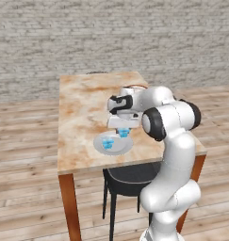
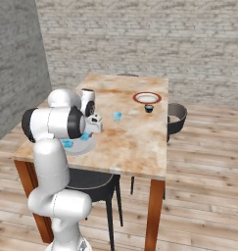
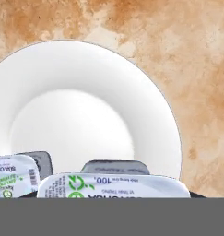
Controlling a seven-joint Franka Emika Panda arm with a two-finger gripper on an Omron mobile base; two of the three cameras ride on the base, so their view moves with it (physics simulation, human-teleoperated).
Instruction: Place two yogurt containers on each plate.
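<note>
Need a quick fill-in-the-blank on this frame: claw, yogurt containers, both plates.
1. The claw is shut on a small light-blue held yogurt container over the plain grey-white round ___.
2. That plain plate already carries ___ resting yogurt container.
3. The white round plate with the reddish-brown rim carries ___ yogurt containers.
4. A lone yogurt container stands on the marbled brown ___.

Missing: plate; one; zero; table
</note>
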